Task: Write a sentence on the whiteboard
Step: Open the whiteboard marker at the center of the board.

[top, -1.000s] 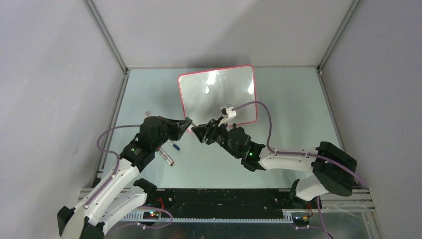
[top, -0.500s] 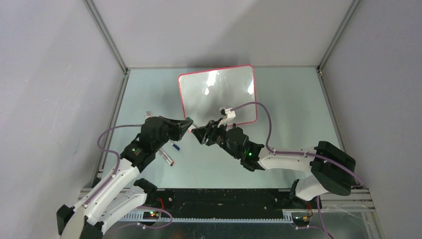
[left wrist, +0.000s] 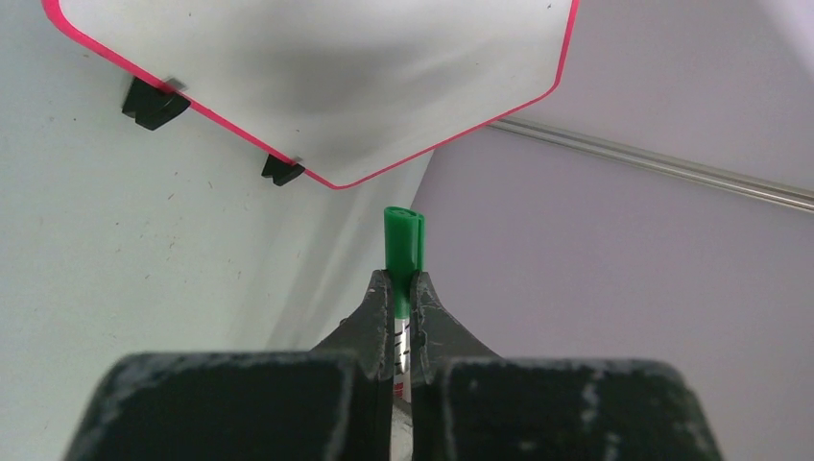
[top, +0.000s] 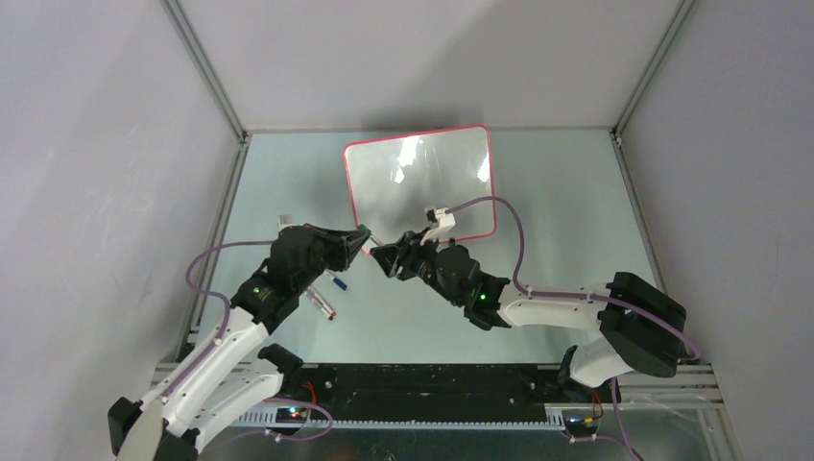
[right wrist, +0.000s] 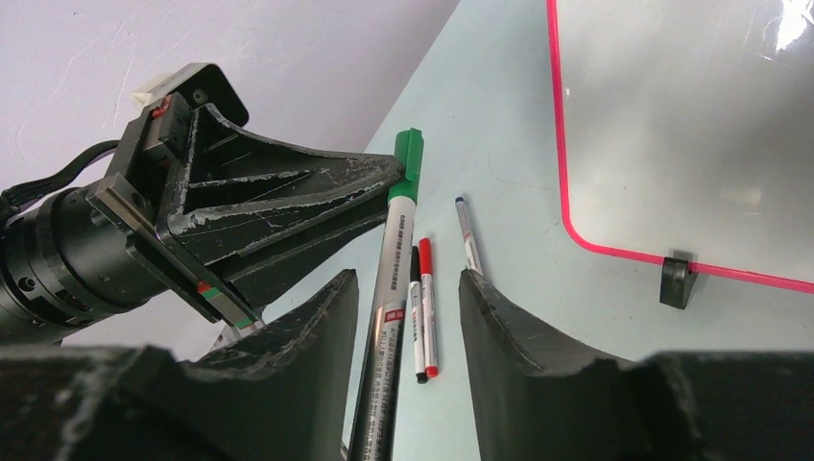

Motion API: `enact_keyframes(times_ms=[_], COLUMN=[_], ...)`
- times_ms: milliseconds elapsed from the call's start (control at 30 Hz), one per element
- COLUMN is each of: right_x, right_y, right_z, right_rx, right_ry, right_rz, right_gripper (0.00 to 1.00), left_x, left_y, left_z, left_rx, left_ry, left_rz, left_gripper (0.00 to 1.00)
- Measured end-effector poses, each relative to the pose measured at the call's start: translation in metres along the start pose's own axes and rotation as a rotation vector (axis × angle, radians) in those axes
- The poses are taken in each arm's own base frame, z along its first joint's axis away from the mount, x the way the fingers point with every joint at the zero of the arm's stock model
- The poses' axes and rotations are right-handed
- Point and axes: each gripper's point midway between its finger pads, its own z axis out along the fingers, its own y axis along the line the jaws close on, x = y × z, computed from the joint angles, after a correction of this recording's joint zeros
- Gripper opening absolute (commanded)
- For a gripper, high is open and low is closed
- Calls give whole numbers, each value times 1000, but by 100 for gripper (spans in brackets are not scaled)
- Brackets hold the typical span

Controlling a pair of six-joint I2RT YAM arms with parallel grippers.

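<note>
The top camera looks down from high on the near side of the whiteboard (top: 419,182), far off, with the board at mid-frame. The left wrist camera sits low, close behind the left gripper (left wrist: 403,288), and faces a whiteboard corner. The right wrist camera is equally low and looks past that corner at the left gripper. All three views share the whiteboard and the marker (right wrist: 394,250).

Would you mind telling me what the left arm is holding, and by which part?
A green-capped marker, pinched by the left fingers on its green cap. The right fingers flank the barrel without gripping it.
</note>
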Motion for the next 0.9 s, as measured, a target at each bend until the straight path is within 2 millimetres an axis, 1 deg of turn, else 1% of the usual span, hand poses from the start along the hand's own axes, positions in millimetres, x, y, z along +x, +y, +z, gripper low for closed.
enact_keyframes(times_ms=[133,267,333,400,433,500,533,600,733,767,800,900], right_x=[0,-2,-2,-2,-3,-3,-4,-6,-9,-9,-9,-9], right_y=[0,-2,-2,-3,-3,-3,-3,-2,0,0,0,0], right_z=[0,1,1,1,1,1,0,0,-1,-1,-1,-1], right_rx=[0,4,3,3,4,4,4,1,-8,-10,-12,-19], right_ry=[-1,-3,-3,-2,-1,0,-1,-3,-7,-6,-5,-1], right_rz=[1,3,3,3,2,4,5,5,8,10,7,16], right_gripper=[58,61,64,69,75,78,78,74,60,54,49,47], left_x=[0,0,0,-1,-2,-3,-3,-4,-4,-4,-4,-4], left_y=[0,2,2,2,2,2,2,2,2,2,2,3], left_z=[1,2,2,2,2,3,3,3,3,3,3,4], left_rx=[-2,-8,-7,-7,-7,-7,-7,-7,-7,-7,-7,-12], left_ry=[0,-1,-3,-8,-12,-19,-20,-21,-24,-24,-25,-25], left_rz=[-4,-3,-3,-3,-3,-3,-3,-3,-3,-3,-3,-2], left_gripper=[0,0,0,0,0,0,0,0,0,0,0,0])
